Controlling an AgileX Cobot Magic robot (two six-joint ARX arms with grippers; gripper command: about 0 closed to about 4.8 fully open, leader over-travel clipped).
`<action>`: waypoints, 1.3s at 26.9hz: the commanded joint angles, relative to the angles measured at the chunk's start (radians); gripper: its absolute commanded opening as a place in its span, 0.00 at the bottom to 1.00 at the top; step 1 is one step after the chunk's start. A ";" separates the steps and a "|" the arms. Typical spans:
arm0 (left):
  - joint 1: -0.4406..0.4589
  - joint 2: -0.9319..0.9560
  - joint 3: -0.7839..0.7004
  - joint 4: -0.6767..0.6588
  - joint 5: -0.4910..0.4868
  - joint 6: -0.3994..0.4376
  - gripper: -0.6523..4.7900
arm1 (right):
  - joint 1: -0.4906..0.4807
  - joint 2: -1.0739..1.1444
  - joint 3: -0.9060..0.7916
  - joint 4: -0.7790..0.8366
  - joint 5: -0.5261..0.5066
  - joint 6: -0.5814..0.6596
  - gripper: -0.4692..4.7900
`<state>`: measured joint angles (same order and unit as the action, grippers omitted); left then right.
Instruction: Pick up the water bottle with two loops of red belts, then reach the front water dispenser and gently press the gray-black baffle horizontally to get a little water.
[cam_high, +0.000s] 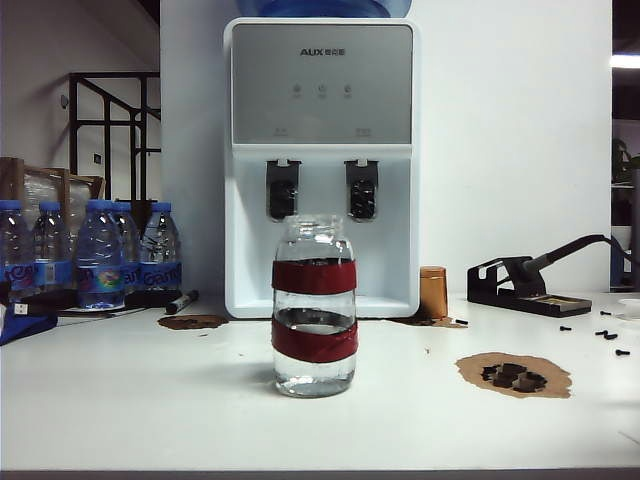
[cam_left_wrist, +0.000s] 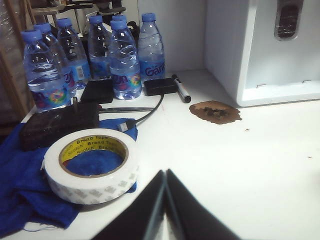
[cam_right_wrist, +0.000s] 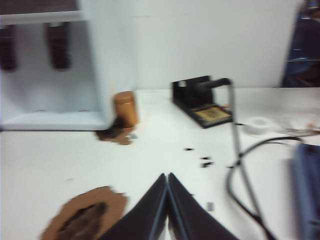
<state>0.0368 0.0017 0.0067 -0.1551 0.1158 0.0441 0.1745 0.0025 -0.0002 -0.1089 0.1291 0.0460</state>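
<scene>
1. At the far left of the exterior view, a cluster of blue-capped plastic bottles (cam_high: 100, 250) stands on the white table (cam_high: 130, 400), with a black marker (cam_high: 181, 300) lying just to their right.
2. The left gripper (cam_left_wrist: 165, 200) shows only in the left wrist view, low and central, its dark fingers pressed together with nothing between them. A roll of white tape (cam_left_wrist: 91, 172) rests on a blue cloth (cam_left_wrist: 22, 200) beside it; the water bottle is out of that view.
3. The water bottle (cam_high: 314, 310) stands upright at the centre of the exterior view, partly filled, two dark-red bands around it, well apart from both grippers.
4. Directly behind it rises the water dispenser (cam_high: 321, 160), its two dark taps just above the bottle's mouth.
5. Right of the dispenser stands a small copper-coloured can (cam_high: 433, 292), then a black soldering stand (cam_high: 515, 285).
6. The right gripper (cam_right_wrist: 167, 205) sits low and central in the blurred right wrist view, fingers closed and empty, a brown patch (cam_right_wrist: 85, 215) beside it.
</scene>
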 joint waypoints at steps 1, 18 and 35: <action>0.002 -0.002 -0.002 -0.001 0.000 0.004 0.11 | -0.086 0.000 -0.004 0.014 -0.001 0.003 0.09; 0.002 -0.002 -0.002 -0.001 -0.001 0.004 0.11 | -0.120 0.000 -0.004 0.014 0.047 0.003 0.09; 0.002 -0.002 -0.002 -0.001 -0.001 0.004 0.11 | -0.120 0.000 -0.004 0.014 0.047 0.003 0.09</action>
<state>0.0368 0.0017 0.0067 -0.1551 0.1154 0.0441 0.0540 0.0025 -0.0002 -0.1089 0.1722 0.0460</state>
